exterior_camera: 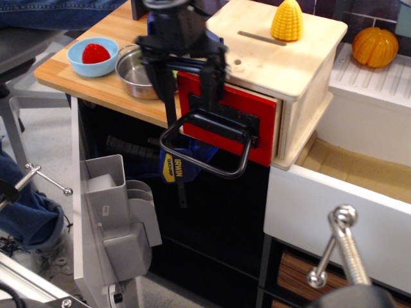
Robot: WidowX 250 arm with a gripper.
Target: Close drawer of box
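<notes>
Drawer (247,125): one, red front nearly flush in the box (282,61)
Pincer (189,80): fingers spread apart against the front
On top: one corn (287,20)
Worktop (96,86): two bowls

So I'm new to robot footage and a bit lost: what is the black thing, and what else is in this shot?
One camera looks down from the front. The black thing is a robot arm; its gripper presses the red-fronted drawer, nearly shut, into the plywood box. Its jaws hold nothing. The black loop below is the drawer's handle. A toy corn stands on the box. On the counter sit a blue bowl and a metal pot.
</notes>
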